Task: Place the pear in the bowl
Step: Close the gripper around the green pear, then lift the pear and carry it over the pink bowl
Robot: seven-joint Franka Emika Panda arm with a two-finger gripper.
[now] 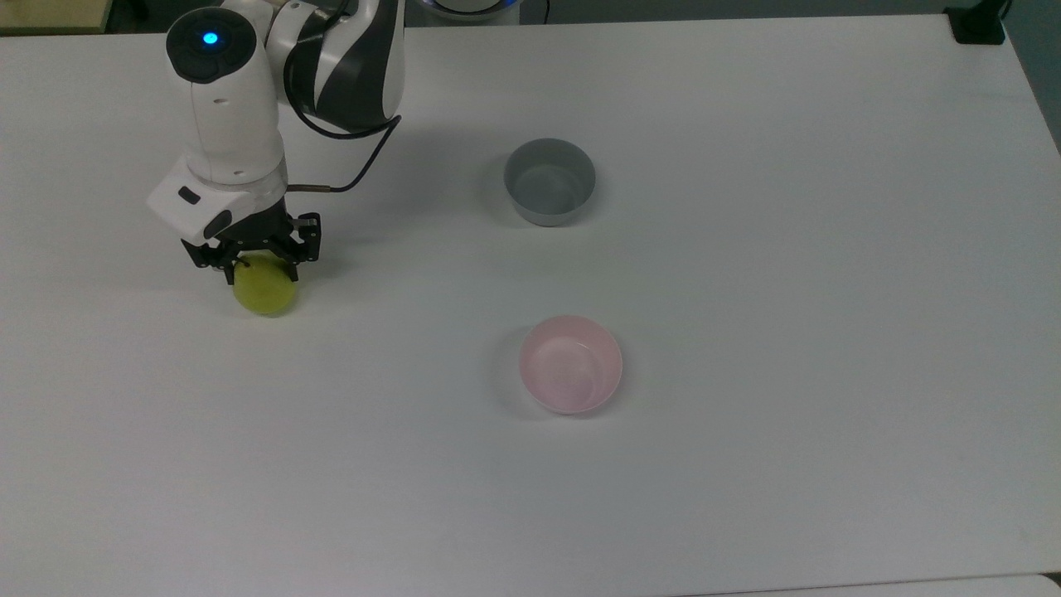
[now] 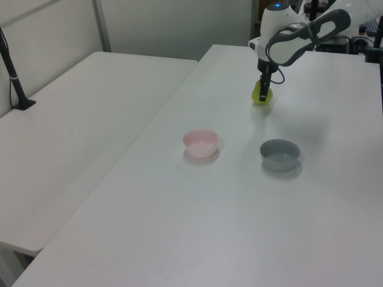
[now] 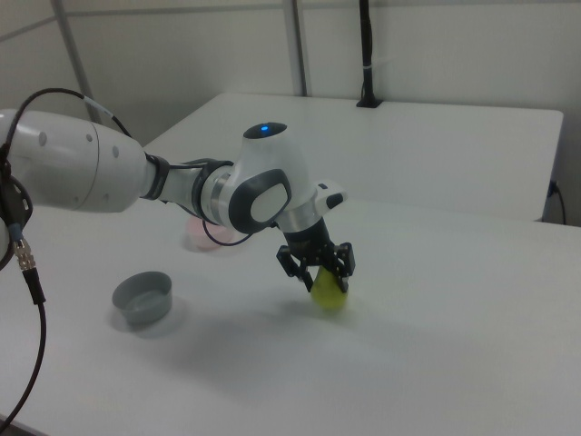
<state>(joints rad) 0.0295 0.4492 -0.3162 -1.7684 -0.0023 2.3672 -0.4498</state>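
1. At the top view's left, I see the claw point(image 1: 258, 267) pointing down, its two dark fingers point(image 1: 225, 270) set on either side of the upper part of the pear point(image 1: 265, 288) and closed against it.
2. In the right view I see the claw point(image 3: 320, 270) gripping the pear point(image 3: 329, 292) near its top, with the yellow-green body hanging out below the fingertips.
3. I cannot tell from any view whether the pear rests on the desk point(image 1: 746, 464) or sits just above it; a soft shadow lies right under it.
4. In the left view the pear point(image 2: 262, 95) is at the far end of the desk point(image 2: 197, 239), under the white arm point(image 2: 293, 36).
5. The bowl point(image 1: 570, 363), pale pink and empty, stands well apart from the pear, toward the top view's right and lower in it.
6. The grey bowl point(image 1: 549, 181) stands above the pink one in the top view, also empty, apart from both.
7. A black cable point(image 1: 356, 157) loops from the wrist back toward the arm.
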